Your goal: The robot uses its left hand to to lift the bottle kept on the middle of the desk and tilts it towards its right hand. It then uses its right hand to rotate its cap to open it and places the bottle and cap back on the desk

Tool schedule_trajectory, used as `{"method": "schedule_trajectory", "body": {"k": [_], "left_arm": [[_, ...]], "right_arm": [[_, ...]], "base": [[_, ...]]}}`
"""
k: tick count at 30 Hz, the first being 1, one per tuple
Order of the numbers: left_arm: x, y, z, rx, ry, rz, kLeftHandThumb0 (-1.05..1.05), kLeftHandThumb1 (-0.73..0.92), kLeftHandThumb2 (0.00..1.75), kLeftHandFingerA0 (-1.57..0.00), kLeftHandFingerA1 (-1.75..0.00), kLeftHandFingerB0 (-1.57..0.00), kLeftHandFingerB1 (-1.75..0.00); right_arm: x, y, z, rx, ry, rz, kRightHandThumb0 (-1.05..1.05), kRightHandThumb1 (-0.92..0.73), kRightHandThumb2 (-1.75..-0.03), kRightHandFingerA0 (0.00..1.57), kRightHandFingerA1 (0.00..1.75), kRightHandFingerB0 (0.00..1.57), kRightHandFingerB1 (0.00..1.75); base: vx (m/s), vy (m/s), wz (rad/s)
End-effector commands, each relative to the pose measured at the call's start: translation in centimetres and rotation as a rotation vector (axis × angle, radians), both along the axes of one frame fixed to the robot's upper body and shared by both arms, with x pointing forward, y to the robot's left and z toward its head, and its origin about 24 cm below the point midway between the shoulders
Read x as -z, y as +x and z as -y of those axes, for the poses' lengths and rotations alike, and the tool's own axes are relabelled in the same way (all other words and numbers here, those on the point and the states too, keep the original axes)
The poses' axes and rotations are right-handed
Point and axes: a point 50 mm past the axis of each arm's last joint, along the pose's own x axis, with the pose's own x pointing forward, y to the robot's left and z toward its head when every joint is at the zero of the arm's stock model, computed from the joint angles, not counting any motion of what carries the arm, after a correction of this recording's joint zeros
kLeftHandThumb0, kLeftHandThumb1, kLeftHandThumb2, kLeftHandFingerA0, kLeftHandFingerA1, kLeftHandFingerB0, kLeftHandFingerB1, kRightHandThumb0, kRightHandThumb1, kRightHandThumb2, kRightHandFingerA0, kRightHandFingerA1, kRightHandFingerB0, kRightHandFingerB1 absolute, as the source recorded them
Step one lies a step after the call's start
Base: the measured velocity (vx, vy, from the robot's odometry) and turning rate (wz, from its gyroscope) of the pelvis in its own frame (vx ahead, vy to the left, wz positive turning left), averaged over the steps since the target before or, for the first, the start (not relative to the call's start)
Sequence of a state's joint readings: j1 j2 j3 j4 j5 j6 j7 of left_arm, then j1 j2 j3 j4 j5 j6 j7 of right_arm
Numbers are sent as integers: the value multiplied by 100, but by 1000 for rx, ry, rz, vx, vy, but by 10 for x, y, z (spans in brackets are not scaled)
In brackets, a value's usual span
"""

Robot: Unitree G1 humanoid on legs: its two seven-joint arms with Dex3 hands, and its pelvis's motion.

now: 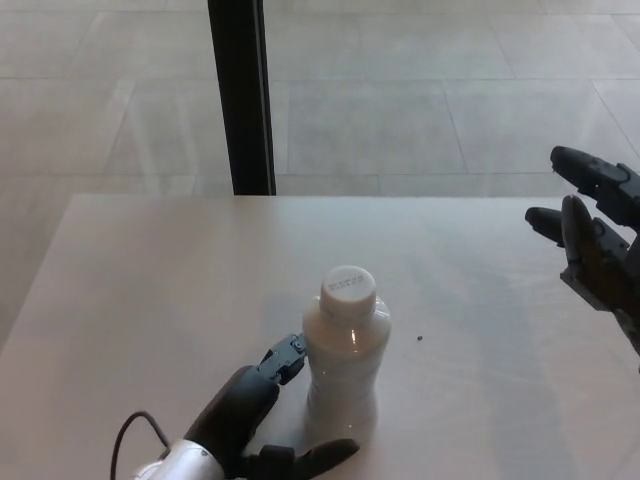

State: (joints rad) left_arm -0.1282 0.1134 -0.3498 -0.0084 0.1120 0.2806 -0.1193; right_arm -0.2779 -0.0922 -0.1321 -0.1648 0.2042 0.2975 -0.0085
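The white plastic bottle [345,365] stands upright mid-counter [150,280], cap [348,291] on. It looks light, smooth, probably slippery; its narrowed waist suits gripping. The left hand [262,420] brackets its base, unclosed; the right hand [595,240] hovers spread, empty.

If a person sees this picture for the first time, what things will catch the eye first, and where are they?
First comes the white bottle with its white cap, upright in the middle of the pale desk. The black left hand reaches around the bottle's lower part from the near left, fingers apart, not yet closed on it. The right hand hangs open at the right edge, and a dark post stands behind the desk.
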Motion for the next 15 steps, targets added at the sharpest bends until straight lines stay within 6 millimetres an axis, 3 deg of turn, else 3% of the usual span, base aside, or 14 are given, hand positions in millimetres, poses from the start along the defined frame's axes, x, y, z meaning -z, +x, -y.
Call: {"method": "schedule_trajectory", "body": {"k": [1, 2, 3, 15], "left_arm": [[6, 2, 0, -160, -74, -21, -92, 61, 58, 0, 0, 0, 0], [6, 3, 1, -174, -94, -22, -89, 53, 76, 0, 0, 0, 0], [7, 3, 4, -193, -111, -25, -93, 63, 59, 0, 0, 0, 0], [10, 6, 31, -234, -196, -44, -94, 67, 60, 0, 0, 0, 0]], "right_arm": [[1, -2, 2, 22, -7, -14, -65, -78, -64, 44, 66, 48, 35], [1, -2, 2, 23, -11, -14, -66, -78, -64, 45, 66, 48, 34], [1, -2, 2, 24, -18, -13, -66, -78, -64, 45, 66, 47, 34], [7, -5, -4, -13, 7, -19, -65, -77, -64, 40, 78, 50, 36]], "base": [[0, 0, 0], [0, 0, 0], [0, 0, 0], [0, 0, 0]]}}
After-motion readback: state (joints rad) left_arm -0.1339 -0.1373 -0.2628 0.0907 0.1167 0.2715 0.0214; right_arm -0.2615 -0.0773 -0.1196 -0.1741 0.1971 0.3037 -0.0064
